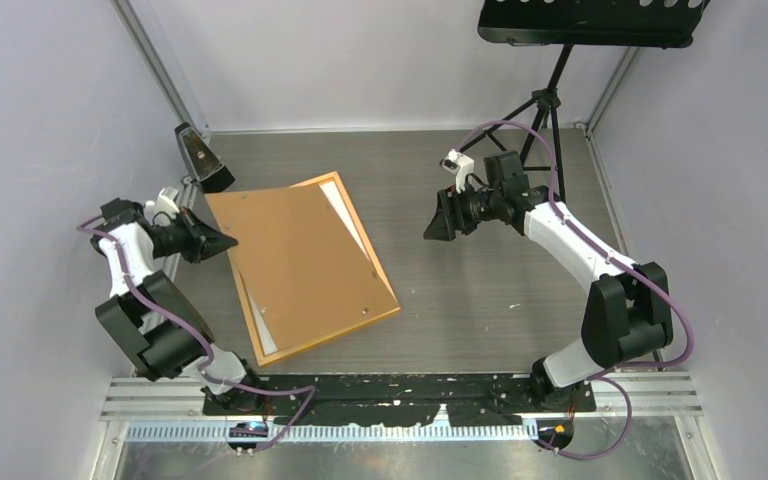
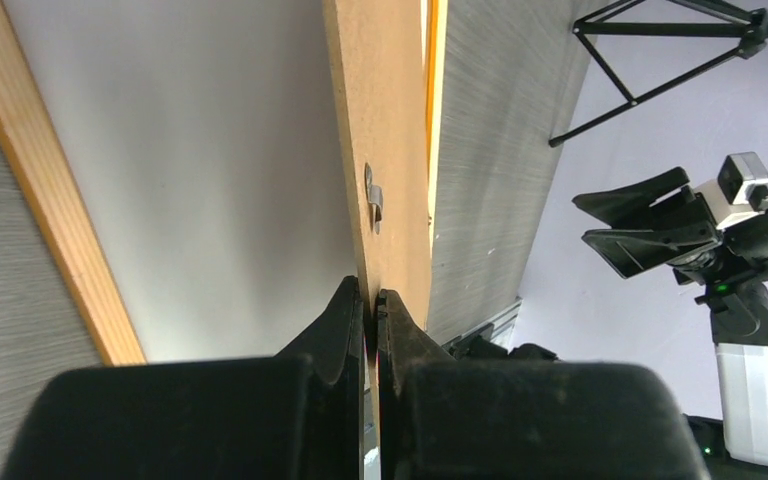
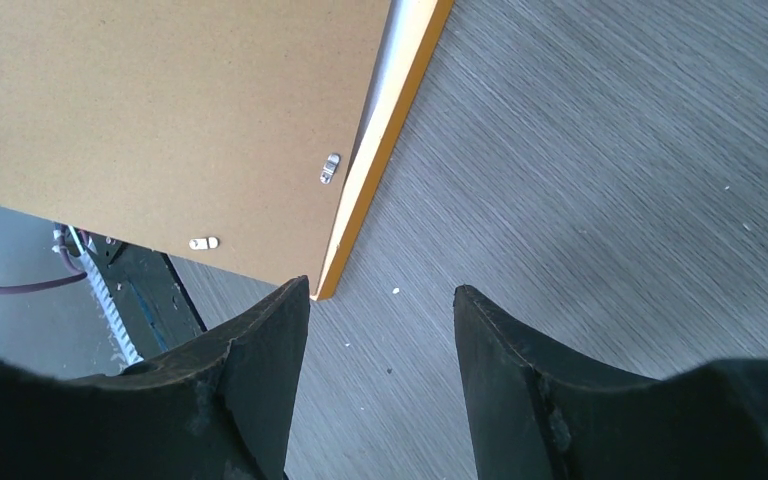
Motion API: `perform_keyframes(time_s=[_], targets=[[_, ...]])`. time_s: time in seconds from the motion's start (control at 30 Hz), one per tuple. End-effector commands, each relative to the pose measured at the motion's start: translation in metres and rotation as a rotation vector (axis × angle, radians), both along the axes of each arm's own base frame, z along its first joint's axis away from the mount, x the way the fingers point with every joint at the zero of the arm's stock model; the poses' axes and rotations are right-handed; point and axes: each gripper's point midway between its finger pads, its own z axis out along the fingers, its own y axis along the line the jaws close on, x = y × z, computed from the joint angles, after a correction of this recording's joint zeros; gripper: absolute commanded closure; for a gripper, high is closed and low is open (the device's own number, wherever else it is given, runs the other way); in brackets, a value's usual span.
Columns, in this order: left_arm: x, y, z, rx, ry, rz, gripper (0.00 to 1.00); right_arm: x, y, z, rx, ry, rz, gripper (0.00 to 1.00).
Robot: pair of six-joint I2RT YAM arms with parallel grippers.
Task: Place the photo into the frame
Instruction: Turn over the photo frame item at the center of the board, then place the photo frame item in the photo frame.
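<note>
Board (image 1: 300,255): left claw (image 1: 228,242) clamped on its left edge, likely lowering it onto the frame (image 1: 367,243).
Photo (image 2: 210,180): white back up, inside frame, left-centre of tabletop (image 1: 480,300).
Right claw (image 1: 438,222): apart, hovering clear.

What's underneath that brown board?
A white sheet lying inside the orange frame shows past the edges of the brown board. The board covers most of it, so anything else underneath is hidden.
</note>
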Motion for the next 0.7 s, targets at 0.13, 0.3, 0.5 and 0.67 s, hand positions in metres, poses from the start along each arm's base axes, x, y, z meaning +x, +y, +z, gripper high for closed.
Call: perform_keyframes(time_s=[0.13,0.3,0.5,0.67], targets=[[0.011,0.020,-0.005,0.126,-0.033,-0.103,1.00,0.003,0.004,0.009,0.037,-0.033,0.010,0.39],[0.017,0.024,-0.014,0.132,-0.019,-0.120,1.00,0.003,0.005,0.006,0.037,-0.021,0.011,0.39],[0.027,0.029,-0.021,0.162,-0.023,-0.127,1.00,0.003,0.005,0.006,0.037,-0.021,0.013,0.38],[0.037,0.036,-0.020,0.192,-0.049,-0.139,1.00,0.003,0.005,0.004,0.039,-0.016,0.017,0.38]])
